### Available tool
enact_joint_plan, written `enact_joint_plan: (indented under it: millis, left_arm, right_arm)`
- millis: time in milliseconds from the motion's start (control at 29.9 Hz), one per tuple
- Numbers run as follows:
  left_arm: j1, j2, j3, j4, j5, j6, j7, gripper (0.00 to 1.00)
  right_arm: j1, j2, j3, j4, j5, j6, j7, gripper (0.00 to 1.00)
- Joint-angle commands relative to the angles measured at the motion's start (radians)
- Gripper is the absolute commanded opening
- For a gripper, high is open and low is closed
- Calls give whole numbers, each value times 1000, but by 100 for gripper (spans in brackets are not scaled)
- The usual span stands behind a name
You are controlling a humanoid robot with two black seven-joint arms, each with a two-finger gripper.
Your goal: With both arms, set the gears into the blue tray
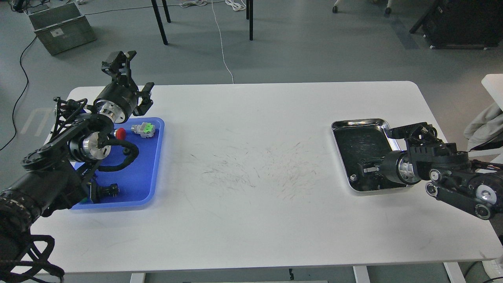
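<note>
We judge the step in hand to be fetching: our right gripper [363, 169] is reaching low into the steel tray [359, 125], its tip just over the dark floor near the tray's front rim. It shows dark and partly end-on, so we cannot tell whether its fingers are spread or closed, or whether a gear sits between them. We cannot make out any gears for certain in that tray — only a small pale block [353, 177] beside the gripper and dark smudges on the floor.

Our left gripper [131, 84] hangs above the far rim of the blue tray [155, 173], fingers spread and holding nothing. In that tray lie a red-capped switch [120, 133], a grey block with a green top [143, 130], a small black round piece [126, 151] that may be a gear, and another dark part [110, 190] near the front rim, too small to name.

The next move, as we judge it, calls for a fine pinch on a gear low against the steel floor, then a lift clear of the raised steel rim before crossing toward the blue tray. The white counter [251, 165] between the two trays is bare — ample room for that crossing. The blue tray sits near the counter's left edge, and our left arm's cable drapes across it, which narrows the landing space there.
</note>
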Motion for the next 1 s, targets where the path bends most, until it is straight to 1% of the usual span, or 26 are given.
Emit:
enact_joint_plan:
  millis: [0,33,67,301,501,601,735,835,969]
  left_arm:
    - [-1,3,0,0,0,0,0,98]
    - [0,3,0,0,0,0,0,98]
    - [0,5,0,0,0,0,0,98]
    - [-1,6,0,0,0,0,-3,98]
    - [-5,5,0,0,0,2,-3,98]
    - [-8,5,0,0,0,3,-3,98]
    - [-12,5,-1,0,0,3,-3,98]
    - [-17,3,-1,0,0,3,-3,98]
    - [-21,1,-1,0,0,3,-2,98]
  right_arm:
    - [0,0,-3,0,-2,4,0,7]
    - [0,0,-3,0,-2,4,0,3]
    - [0,0,-3,0,-2,4,0,2]
    - [37,-1,2,8,1,3,5,2]
    - [180,-53,32,23,14,-5,12,2]
    - [241,-84,130,22,24,-4,20,2]
    - [238,-75,354,5,29,-17,25,2]
    - [234,-40,433,-18,27,-45,25,2]
    - [234,75,430,-84,24,-82,23,2]
